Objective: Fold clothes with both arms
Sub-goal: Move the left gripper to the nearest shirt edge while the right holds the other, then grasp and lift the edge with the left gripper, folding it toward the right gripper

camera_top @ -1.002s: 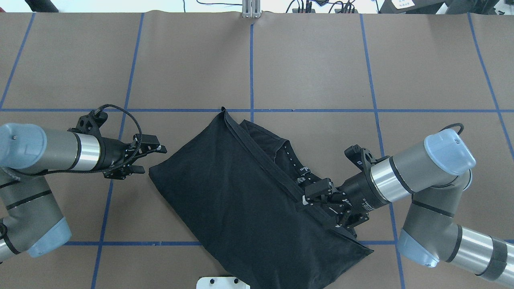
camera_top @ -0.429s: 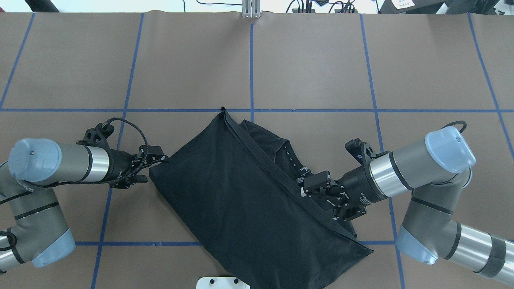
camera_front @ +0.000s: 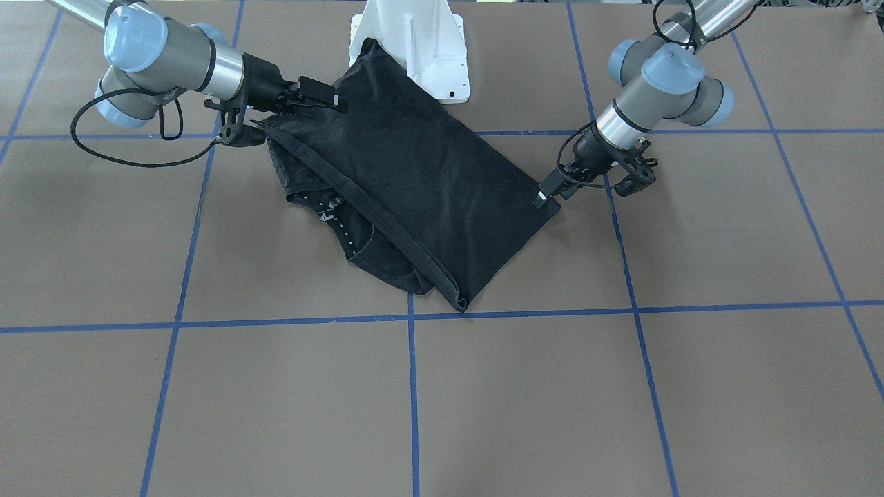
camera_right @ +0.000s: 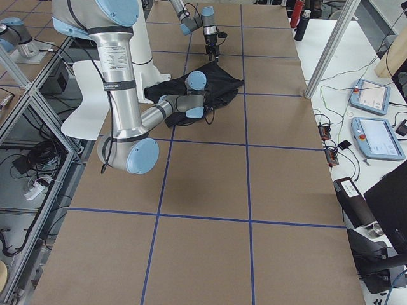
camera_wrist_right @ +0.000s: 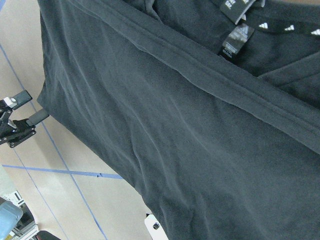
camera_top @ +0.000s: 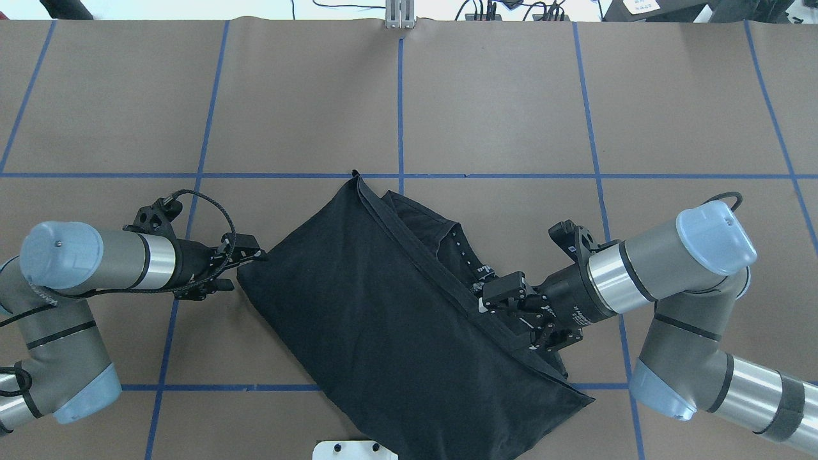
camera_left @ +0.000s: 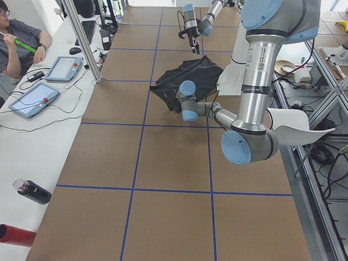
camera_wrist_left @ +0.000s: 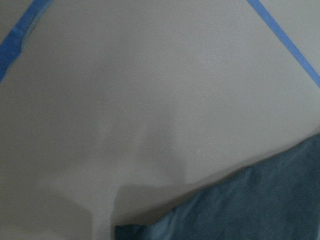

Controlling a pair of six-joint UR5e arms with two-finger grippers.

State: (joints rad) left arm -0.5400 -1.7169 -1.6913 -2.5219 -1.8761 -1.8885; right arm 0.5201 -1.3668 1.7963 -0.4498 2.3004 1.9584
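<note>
One T-shirt (camera_top: 358, 319) is lying on the table (camera_top: 511, 96). Two arms are flanking it: left arm (camera_top: 115, 262), right arm (camera_top: 645, 271). One pedestal (camera_front: 428, 48) is standing at its edge.

T-shirt (camera_top: 370, 306) lies on table (camera_top: 498, 102), left claw (camera_top: 247, 270) beside, right claw (camera_top: 509, 324) over it.

Bright, even light from above fills the fixed views, and the matte brown worktop (camera_top: 498, 96) carries only faint, soft shadows beside the left gripper (camera_top: 246, 268). The left wrist view is blurred and washed pale, crossed by a grey shadow. The right wrist view is sharp, with the T-shirt (camera_wrist_right: 175, 130) creases crisp.
</note>
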